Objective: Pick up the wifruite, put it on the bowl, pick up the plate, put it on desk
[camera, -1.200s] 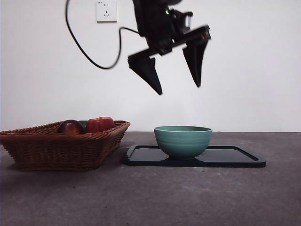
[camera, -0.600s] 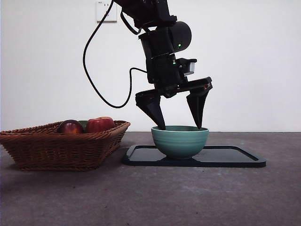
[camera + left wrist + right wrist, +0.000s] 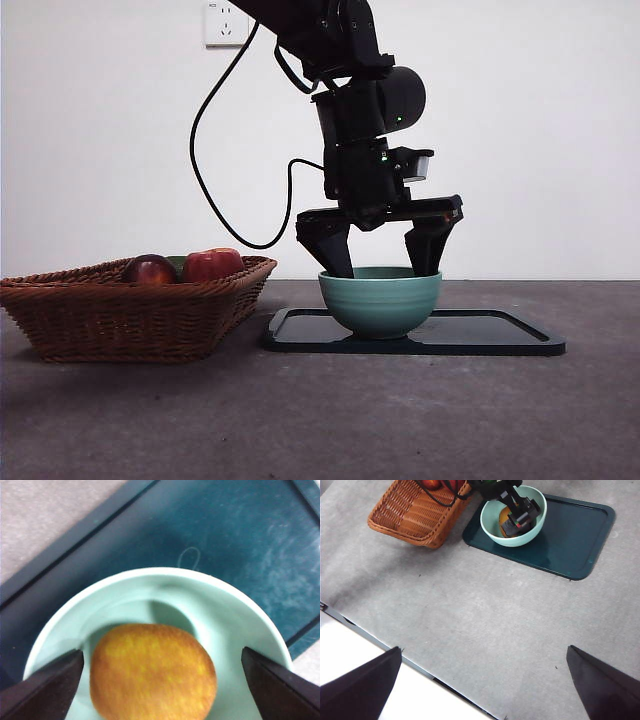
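Left gripper [image 3: 381, 268] has dropped from above into the teal bowl [image 3: 381, 303], jaws spread wide and holding nothing, either side of the wifruite [image 3: 152, 672] on the bowl's bottom; plate [image 3: 500, 334] next.

The grey desk [image 3: 330, 410] bears a wicker basket [image 3: 130, 310] and a dark tray [image 3: 490, 335].

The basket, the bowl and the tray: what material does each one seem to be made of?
The basket looks like woven wicker or rattan: brown interlaced strands, matte. The bowl seems glazed ceramic, though hard plastic is possible: smooth teal surface, faint ridges, soft sheen. The tray under it appears to be dark plastic or lacquered material: a flat, glossy surface with a raised rim and fine scuffs in the left wrist view.
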`<action>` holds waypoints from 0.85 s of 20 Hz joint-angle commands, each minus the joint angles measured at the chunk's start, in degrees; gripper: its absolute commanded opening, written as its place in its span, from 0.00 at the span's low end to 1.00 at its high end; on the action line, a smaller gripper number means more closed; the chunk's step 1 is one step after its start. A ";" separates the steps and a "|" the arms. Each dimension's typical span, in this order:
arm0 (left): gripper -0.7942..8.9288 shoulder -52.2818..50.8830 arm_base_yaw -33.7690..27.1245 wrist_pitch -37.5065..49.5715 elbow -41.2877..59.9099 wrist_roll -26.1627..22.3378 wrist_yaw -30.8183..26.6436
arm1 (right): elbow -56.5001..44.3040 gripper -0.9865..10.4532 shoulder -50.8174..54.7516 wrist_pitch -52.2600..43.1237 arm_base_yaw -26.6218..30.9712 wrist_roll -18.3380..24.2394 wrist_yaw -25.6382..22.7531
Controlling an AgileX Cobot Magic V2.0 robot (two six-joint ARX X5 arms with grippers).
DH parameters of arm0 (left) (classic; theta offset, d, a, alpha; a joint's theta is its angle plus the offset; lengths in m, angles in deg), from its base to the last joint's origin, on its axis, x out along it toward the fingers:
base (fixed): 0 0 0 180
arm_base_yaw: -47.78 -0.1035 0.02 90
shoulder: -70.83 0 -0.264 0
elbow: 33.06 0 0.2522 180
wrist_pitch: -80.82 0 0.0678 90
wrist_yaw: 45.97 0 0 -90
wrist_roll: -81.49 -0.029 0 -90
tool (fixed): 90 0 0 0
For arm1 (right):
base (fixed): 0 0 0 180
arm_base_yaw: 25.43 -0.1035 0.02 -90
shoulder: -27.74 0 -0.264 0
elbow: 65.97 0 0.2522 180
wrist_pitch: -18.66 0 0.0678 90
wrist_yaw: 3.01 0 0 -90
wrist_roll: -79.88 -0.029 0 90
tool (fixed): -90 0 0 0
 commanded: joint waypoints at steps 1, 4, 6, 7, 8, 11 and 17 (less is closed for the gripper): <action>0.59 2.34 0.66 0.11 -1.79 -0.57 -0.33 | 0.48 0.58 -0.33 -0.50 -0.33 0.28 0.26; 0.59 3.23 0.66 -0.02 -1.79 -0.55 -0.33 | 0.48 0.58 -0.33 -0.50 -0.33 0.52 0.44; 0.55 3.72 0.66 0.00 -1.79 -0.55 -0.33 | 0.48 0.58 -0.33 -0.52 -0.33 0.66 0.44; 0.52 3.72 0.66 0.00 -1.79 -0.55 -0.33 | 0.48 0.58 -0.33 -0.52 -0.33 0.70 0.42; 0.52 3.72 0.66 0.11 -1.79 -0.55 -0.33 | 0.48 0.58 -0.33 -0.55 -0.33 0.79 0.42; 0.42 3.85 0.66 0.52 -1.79 -0.98 -0.35 | 0.48 0.58 -0.33 -0.55 -0.31 0.90 0.39; 0.43 3.82 0.52 -0.35 -3.10 -1.16 -0.35 | 0.48 0.58 -0.33 -0.52 -0.31 0.90 0.39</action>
